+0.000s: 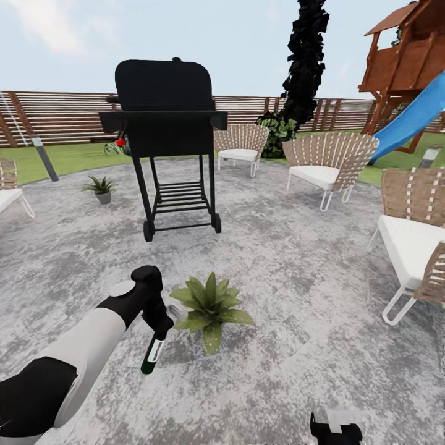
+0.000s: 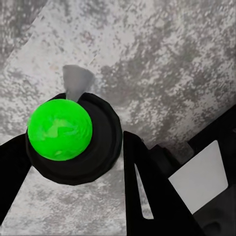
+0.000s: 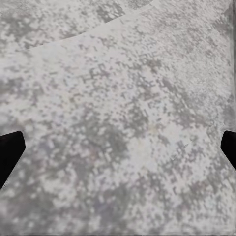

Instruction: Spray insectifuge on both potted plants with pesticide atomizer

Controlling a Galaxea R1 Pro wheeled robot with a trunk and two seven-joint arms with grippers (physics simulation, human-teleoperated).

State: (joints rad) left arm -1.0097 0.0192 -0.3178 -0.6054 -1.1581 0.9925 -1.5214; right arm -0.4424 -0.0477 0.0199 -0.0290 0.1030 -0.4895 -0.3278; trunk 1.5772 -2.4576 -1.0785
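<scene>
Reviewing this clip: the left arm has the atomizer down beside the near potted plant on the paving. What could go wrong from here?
1. The left gripper holds the pesticide atomizer hanging bottom-down beside the near potted plant; spray may miss the leaves.
2. The second potted plant sits a short way off to the left of the black grill; it could go untreated.
3. Driving there risks clipping the grill's legs.

The left arm (image 1: pixel 74 358) has a white middle shell between glossy black segments, with a pale grey round cap at the wrist joint. Its pincer (image 1: pixel 159 327) is matte black. The right pincer (image 1: pixel 335 428) is black with a white block on it.
</scene>
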